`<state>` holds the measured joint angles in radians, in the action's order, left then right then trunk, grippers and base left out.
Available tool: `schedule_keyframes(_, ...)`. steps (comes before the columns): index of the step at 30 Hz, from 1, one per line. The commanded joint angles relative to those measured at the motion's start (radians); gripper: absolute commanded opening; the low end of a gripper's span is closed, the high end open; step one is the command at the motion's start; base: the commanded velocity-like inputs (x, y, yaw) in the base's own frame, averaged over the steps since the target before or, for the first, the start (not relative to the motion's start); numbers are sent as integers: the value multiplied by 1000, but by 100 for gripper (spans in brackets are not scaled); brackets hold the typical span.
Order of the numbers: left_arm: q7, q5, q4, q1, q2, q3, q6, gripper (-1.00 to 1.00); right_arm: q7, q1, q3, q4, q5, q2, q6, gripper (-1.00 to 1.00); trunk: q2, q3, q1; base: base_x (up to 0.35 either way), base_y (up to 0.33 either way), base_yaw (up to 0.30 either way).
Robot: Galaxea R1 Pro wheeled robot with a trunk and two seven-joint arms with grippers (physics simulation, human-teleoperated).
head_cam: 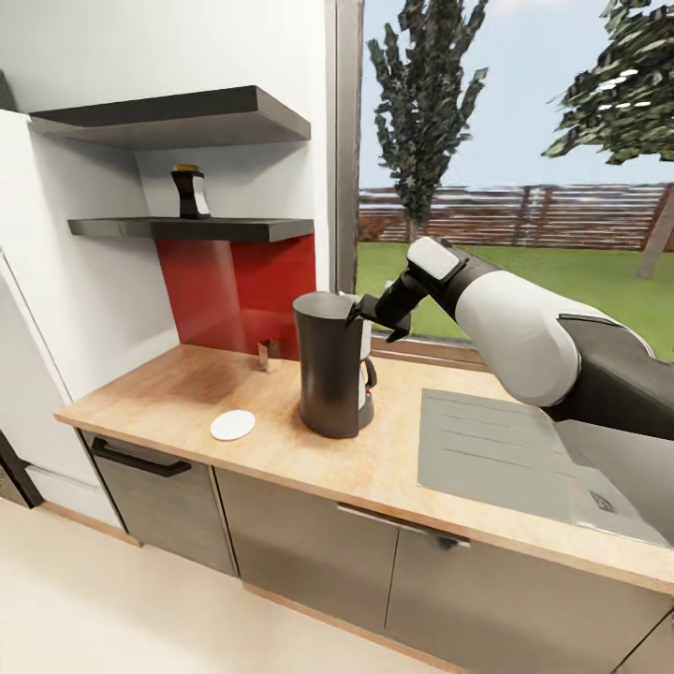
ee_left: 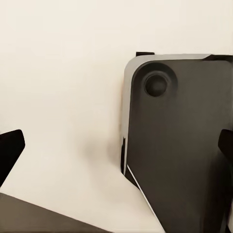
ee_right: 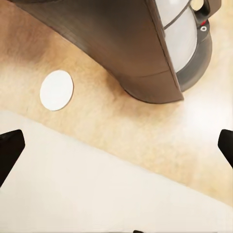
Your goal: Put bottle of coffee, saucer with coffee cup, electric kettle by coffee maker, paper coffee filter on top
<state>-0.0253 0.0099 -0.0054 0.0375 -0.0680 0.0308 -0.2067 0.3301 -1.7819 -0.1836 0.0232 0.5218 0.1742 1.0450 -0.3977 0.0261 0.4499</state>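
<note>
- Step in hand, by judgement: paper filter onto coffee maker (head_cam: 332,365). Right gripper (head_cam: 363,312) hovering at top far-right rim of the machine, arm reaching in from the right.
- Right jaws: tips seen at both edges of right wrist view, wide apart, nothing between them.
- Left gripper (ee_left: 116,150): tips likewise apart at both edges of left wrist view, empty, aimed at pale floor and a dark panel; hard to say what the panel is.
- Coffee maker: upright mid-worktop, left of the sink (head_cam: 524,459), glass carafe facing right.
- White disc (head_cam: 232,425): flat on worktop (head_cam: 168,393), near-left of the machine, apart from it. Saucer or filter, cannot tell from here.
- Bottle of coffee (head_cam: 191,192): on lower kitchen shelf (head_cam: 192,227), far left, not yet moved.
- Small brown item (head_cam: 268,354) at the backsplash behind the machine; too small to identify.
- Next move, judged: if disc is the filter, swing right gripper down-left over it, pinch the thin edge, lift to the machine's top. Flat disc on wood = awkward pick, likely to slip.
- Surface: light wood worktop, grey drawers below, red backsplash (head_cam: 234,290).
- Room: white walls, two dark shelves, big window right with lawn, fence, trees.
</note>
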Motion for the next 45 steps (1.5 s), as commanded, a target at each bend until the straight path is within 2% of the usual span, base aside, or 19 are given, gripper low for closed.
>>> schedule_keyframes(1,-1,1,1,1,0,3,-3,100,10,-1,-8,1,3,0,2,100,-2,2,0,-299,91,0)
schedule_keyframes(7,-1,1,1,1,-1,3,-3,100,10,3,-8,0,3,0,2,100,-2,2,0,-279,182,0)
schedule_keyframes(13,-1,2,-1,1,-2,5,-5,100,9,50,-7,1,2,0,2,100,-2,2,0,-62,69,0)
schedule_keyframes(21,-1,2,-17,5,-2,-1,-8,100,3,257,-7,2,-19,0,2,100,-2,2,0,-2,3,0)
schedule_keyframes(22,-1,2,-18,7,-1,-2,-10,100,3,311,-7,2,-41,0,2,100,-2,2,0,0,0,0)
schedule_keyframes(30,-1,2,-22,10,0,0,-14,100,-1,479,-7,4,-157,0,-1,100,-2,2,0,0,0,0)
schedule_keyframes(35,0,2,-26,10,1,1,-15,100,-2,558,-7,3,-257,0,-123,100,-2,2,0,0,0,0)
schedule_keyframes(36,0,2,-31,10,1,1,-14,100,-3,595,-6,2,-296,0,-169,100,-2,2,0,0,0,0)
schedule_keyframes(37,0,2,-32,10,1,1,-14,100,-3,605,-6,2,-304,0,-180,100,-2,2,0,0,0,0)
schedule_keyframes(39,0,2,-34,10,2,0,-15,100,-3,682,-6,1,-351,0,-251,100,-2,2,0,0,0,0)
schedule_keyframes(40,0,2,-35,10,2,0,-15,100,-3,698,-6,1,-360,0,-263,100,-2,2,0,0,0,0)
schedule_keyframes(42,1,2,-36,10,2,0,-15,100,-4,779,-5,1,-399,0,-306,100,-2,2,0,0,0,0)
schedule_keyframes(45,1,2,-36,10,2,0,-15,100,-15,843,-5,1,-425,0,-338,100,-2,2,0,0,0,0)
